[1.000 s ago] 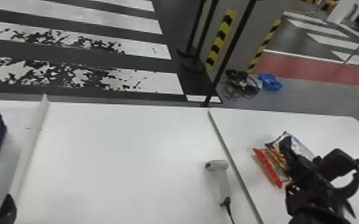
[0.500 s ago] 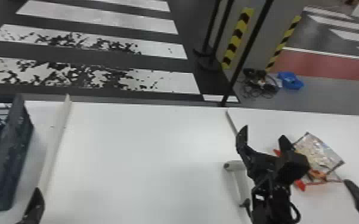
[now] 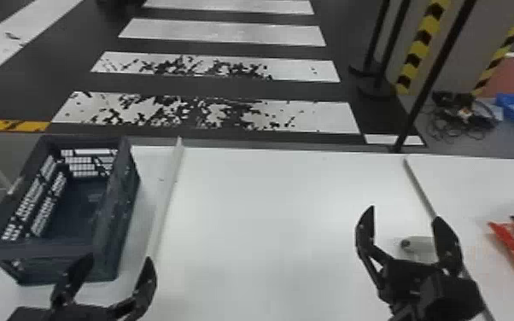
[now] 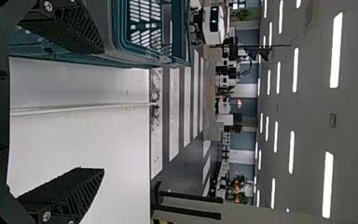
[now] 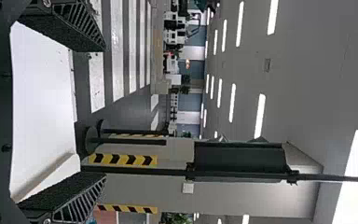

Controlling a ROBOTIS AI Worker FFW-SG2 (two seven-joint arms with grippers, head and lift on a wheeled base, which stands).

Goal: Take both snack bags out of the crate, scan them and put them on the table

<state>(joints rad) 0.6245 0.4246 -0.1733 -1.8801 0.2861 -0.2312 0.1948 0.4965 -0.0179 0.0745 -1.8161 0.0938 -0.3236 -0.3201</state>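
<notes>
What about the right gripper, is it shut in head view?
No, the right gripper has its two fingers wide apart, the scanner showing between them.

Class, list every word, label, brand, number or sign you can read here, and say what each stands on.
Readable words, brands or numbers: none.
Snack bags: coloured packaging, but any print is too blurred to read.
Crate: no readable lettering.
Scanner: nothing readable.
Yellow-and-black stripes: a pattern, no words.

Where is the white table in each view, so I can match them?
Head view: the white table spans the lower half, under the crate.
Left wrist view: beyond the left gripper, beside the crate.
Right wrist view: beyond the right gripper.
Shared landmark: the crosswalk past its far edge.
</notes>
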